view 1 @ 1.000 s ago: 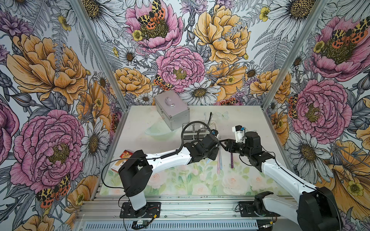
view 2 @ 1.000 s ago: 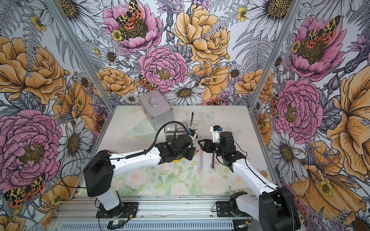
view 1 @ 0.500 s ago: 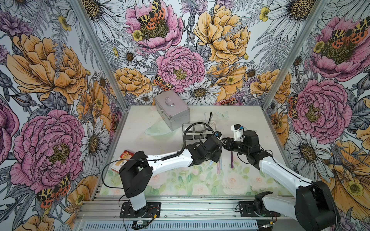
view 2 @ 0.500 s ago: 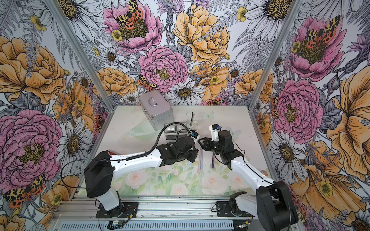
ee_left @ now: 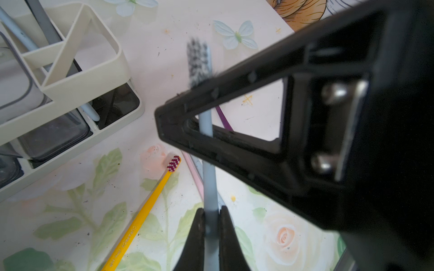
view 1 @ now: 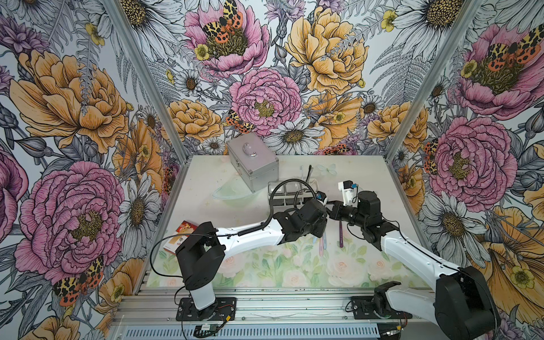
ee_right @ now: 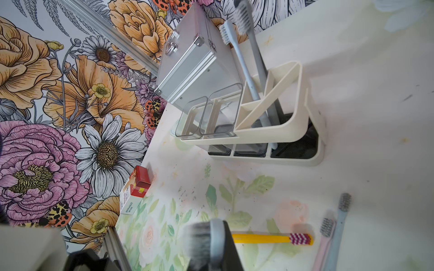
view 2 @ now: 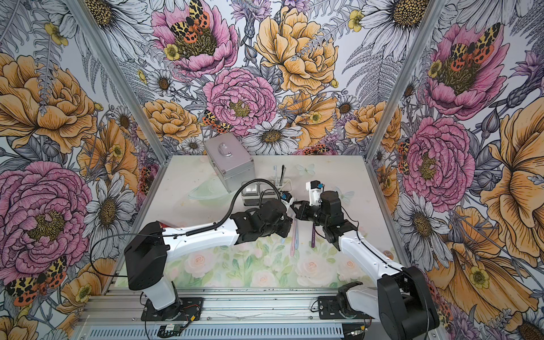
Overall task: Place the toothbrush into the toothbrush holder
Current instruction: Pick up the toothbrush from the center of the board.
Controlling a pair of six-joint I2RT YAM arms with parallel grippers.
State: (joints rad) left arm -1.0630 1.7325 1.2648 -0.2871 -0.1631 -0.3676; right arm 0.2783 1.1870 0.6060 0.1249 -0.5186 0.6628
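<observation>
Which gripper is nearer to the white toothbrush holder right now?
Right, by a little. The right gripper clamps the grey-blue toothbrush close to a front corner of the toothbrush holder; the left gripper grips the same handle farther from it.

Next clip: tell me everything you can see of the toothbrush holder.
The toothbrush holder is a cream plastic caddy standing upright on the table, beside the silver case. Two clear square cups sit in one end. The other end, split by a slanted divider, holds a pale blue toothbrush and a grey toothbrush, heads up. Dark openings line its lower front.
</observation>
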